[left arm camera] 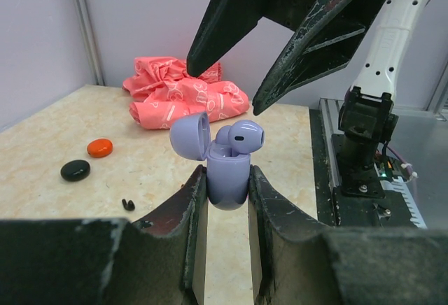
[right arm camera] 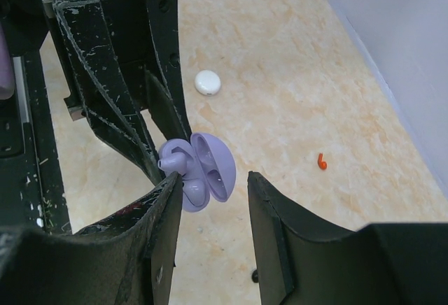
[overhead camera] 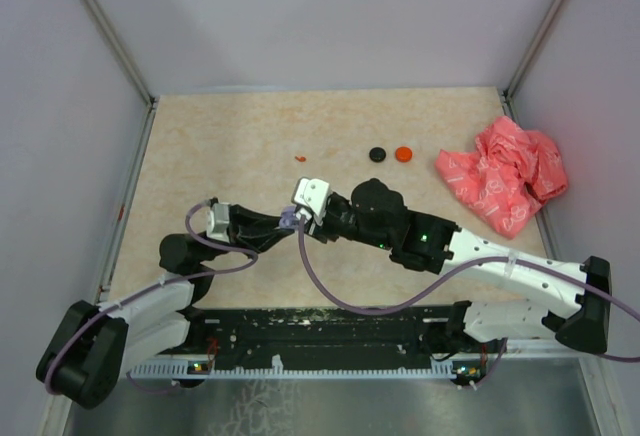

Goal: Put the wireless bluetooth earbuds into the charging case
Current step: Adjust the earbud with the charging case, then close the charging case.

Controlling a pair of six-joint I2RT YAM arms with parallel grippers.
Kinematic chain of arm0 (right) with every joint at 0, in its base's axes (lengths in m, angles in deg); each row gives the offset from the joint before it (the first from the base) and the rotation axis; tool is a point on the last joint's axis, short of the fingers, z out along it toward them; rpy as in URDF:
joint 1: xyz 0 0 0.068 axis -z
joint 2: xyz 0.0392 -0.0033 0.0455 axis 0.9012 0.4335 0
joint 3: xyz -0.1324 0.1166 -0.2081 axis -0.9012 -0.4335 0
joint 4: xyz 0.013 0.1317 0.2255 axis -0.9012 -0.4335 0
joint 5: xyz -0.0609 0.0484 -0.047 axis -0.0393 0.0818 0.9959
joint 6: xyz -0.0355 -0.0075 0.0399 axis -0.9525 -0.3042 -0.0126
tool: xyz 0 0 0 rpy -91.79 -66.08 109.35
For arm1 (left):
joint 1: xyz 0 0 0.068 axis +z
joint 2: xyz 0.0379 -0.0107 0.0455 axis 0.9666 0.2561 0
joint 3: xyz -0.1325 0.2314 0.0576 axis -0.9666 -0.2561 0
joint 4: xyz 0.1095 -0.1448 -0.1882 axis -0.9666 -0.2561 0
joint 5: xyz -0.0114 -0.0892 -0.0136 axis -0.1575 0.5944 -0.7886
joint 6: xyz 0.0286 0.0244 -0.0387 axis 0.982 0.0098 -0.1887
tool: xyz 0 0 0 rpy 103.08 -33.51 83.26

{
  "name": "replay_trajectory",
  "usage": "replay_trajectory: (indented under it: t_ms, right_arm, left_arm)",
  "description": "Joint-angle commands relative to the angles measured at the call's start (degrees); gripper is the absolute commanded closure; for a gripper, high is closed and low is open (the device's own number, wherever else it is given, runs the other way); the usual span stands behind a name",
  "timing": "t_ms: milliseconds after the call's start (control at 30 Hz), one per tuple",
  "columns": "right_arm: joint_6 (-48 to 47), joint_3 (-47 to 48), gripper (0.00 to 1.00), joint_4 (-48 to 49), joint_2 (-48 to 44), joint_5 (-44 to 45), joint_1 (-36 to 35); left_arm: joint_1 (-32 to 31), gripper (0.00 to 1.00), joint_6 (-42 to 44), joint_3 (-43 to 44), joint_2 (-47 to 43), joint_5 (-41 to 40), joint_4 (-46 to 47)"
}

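The left gripper (left arm camera: 227,176) pinches the lilac charging case (left arm camera: 228,189) by its two sides and holds it upright above the table (overhead camera: 220,136), near the near edge and just beyond the black base rail (overhead camera: 330,328). The lid (left arm camera: 190,135) of the case stands open, tilted back. A lilac earbud (left arm camera: 243,137) sits in the case, with its round head above the rim; it cannot be told if it is pushed fully in.

The right gripper (right arm camera: 213,182) hangs close over the case with its fingers (left arm camera: 308,46) spread and nothing between them, apart from the earbud.

A red earbud (right arm camera: 321,161) lies on open table toward the back. A black earbud (left arm camera: 128,204) lies near the black disc (left arm camera: 75,171) and the orange disc (left arm camera: 100,147). The pink bag (overhead camera: 505,176) lies against the right edge, well apart from both grippers.
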Motion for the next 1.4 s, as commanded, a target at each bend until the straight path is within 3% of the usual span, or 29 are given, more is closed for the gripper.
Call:
replay_trajectory:
  t_ms: [0, 700, 867, 1033, 1367]
  right_arm:
    - [-0.39, 1.1, 0.57, 1.91, -0.47, -1.7, 0.2]
    - [1.22, 2.46, 0.55, 3.61, 1.74, -1.82, 0.27]
    - [2.86, 4.58, 0.52, -0.84, 0.31, -0.81, 0.51]
    - [9.72, 8.91, 0.41, -7.71, 0.78, -16.32, 8.27]
    - [21.45, 9.68, 0.29, -3.73, 6.7, -41.16, 17.42]
  left_arm:
    - [0.26, 1.0, -1.09, 1.64, 0.25, 1.91, 3.44]
    - [0.21, 1.0, -2.09, 1.93, 0.91, 3.49, 5.03]
    - [0.28, 1.0, -0.26, 1.37, 0.09, 3.57, 3.35]
    - [0.23, 1.0, 0.84, 1.26, -0.53, 5.05, 2.17]
    - [0.24, 1.0, 1.24, 1.32, -1.96, 7.9, 2.76]
